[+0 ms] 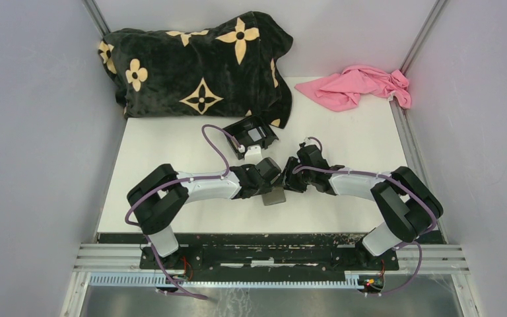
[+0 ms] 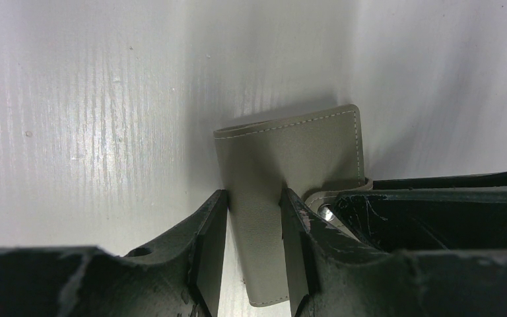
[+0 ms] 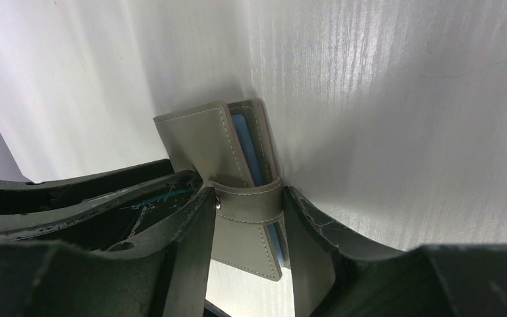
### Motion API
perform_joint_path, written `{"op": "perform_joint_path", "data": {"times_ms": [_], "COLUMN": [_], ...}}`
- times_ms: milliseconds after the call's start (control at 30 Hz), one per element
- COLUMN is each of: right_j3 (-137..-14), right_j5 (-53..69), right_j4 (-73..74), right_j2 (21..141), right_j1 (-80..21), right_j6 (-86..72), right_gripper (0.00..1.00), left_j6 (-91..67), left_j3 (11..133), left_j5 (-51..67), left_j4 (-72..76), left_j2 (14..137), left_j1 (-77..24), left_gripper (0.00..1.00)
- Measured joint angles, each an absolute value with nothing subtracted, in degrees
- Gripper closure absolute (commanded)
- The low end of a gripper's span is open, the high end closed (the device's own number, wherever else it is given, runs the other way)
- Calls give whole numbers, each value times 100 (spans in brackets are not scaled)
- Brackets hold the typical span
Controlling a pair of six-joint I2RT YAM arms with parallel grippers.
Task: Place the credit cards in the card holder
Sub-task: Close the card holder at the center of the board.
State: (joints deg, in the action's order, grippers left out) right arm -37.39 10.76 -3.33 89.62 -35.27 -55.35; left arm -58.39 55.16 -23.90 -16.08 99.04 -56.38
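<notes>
Now, left claw (image 2: 254, 195): clamped on the card holder (image 2: 290, 145), one finger on each side of its folded grey body.
Right claw (image 3: 247, 195): still part open at the same holder from the other side, set right across the clasp tab (image 3: 251, 203).
Holder position: mid-bench, between the two claws just ahead of the arm bases. Whether its lower edge touches the bench (image 1: 171, 145) I cannot tell.
Holder state: folded, tab strapped over the flaps, with a blue edge (image 3: 251, 148) showing between them. Card or lining, hard to say.
Risk one: the tab holds the flaps together, so the slots are shut off. No card goes in until the tab comes free.
Risk two: pull apart unevenly and the smooth leather could slide out of a grip, or the holder could twist and drop flat.
Risk three: the right claw sits on the snap. Tug there and the tab could bend rather than open.
Credit cards (image 1: 256, 135): a silvery one shows in the black box (image 1: 241, 127) just beyond the claws. With both claws busy, nothing can fetch it.
Far side: blanket (image 1: 198, 66) and pink cloth (image 1: 360, 86), well apart, and no trouble unless an arm swings wide.
</notes>
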Motion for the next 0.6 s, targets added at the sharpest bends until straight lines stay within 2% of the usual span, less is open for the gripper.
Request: {"op": "perform_joint_path", "data": {"times_ms": [600], "right_j3": [-3813], "right_j5": [825], "right_j4": [-189], "right_j2": [8965], "right_j1": [-3642], "right_j6": [-5433], "right_gripper": [55], "left_j6": [-5837], "left_j3": [5537], "left_j5": [-2386], "left_j4": [-1621], "left_j2": [9931], "left_j1": [-5638], "left_gripper": [58]}}
